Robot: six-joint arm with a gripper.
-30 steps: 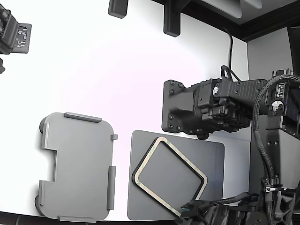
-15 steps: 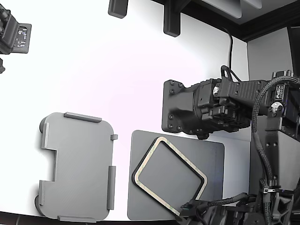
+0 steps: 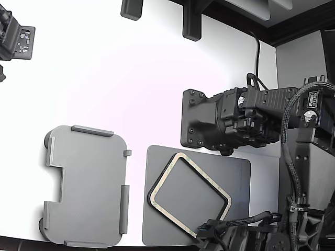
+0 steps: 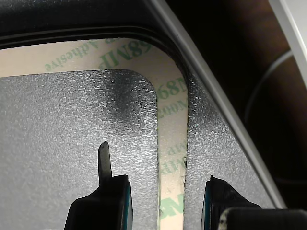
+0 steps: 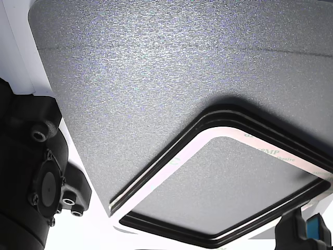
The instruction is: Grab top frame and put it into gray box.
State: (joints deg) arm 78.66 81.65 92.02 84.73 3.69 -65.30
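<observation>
on the exterior view's left the gray box (image 3: 85,185) lies flat on the white desk (image 3: 131,78), nothing in it, its stepped notch on its left edge and raised tabs along its rim. it is well apart from my arm, so the carry, as i judge it, runs leftward across the desk.

just right of the box lies the dark mat (image 3: 209,172), and on it the top frame (image 3: 168,173), turned at an angle like a diamond. the other view shows stacked black edges under the tan face (image 5: 156,179), so i judge there is at least one twin beneath and i must lift only the upper one.

at the near right corner of the frame sits my gripper (image 4: 158,191). the wrist view shows it released: one finger (image 4: 106,189) stands over the mat inside the frame's opening, the other outside, with the tan strip (image 4: 171,158) running between them. that straddle is why i am here: closing should pinch the thin rail. i cannot tell whether the fingers reach below the top frame only. the second arm (image 3: 225,123) hangs over the far side, apart from the frame.
</observation>
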